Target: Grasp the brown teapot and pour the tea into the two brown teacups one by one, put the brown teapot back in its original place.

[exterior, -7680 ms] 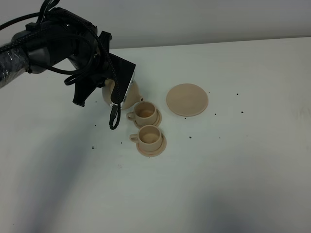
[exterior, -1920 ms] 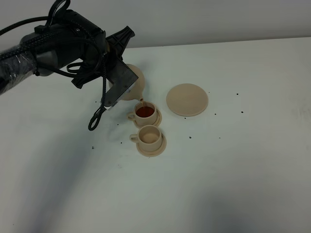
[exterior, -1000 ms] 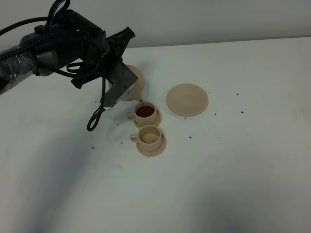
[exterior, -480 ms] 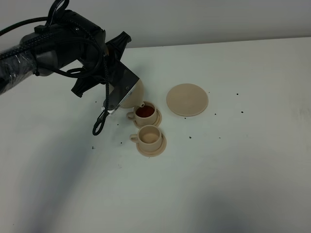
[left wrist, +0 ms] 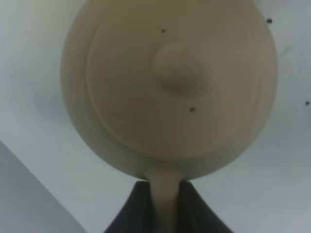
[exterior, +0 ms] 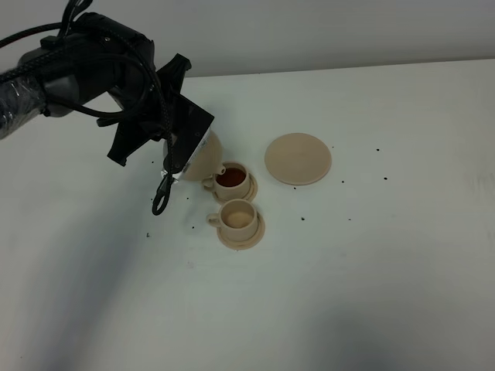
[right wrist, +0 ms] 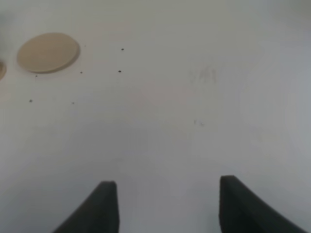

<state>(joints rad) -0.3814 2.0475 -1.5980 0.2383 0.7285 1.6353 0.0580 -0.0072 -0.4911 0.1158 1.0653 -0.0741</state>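
Your left gripper (left wrist: 164, 196) clamps the handle of the brown teapot (exterior: 203, 157), spout at the filled teacup (exterior: 231, 178); the empty teacup (exterior: 238, 217) sits just in front

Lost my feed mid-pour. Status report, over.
Left hand shut on brown teapot; right hand open, holding nothing. Teapot tipped at far teacup, tea in it; near teacup empty. Nothing blocking near teacup.

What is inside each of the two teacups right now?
The far teacup holds red-brown tea; the near teacup looks empty. The tea hides the far cup's bottom.
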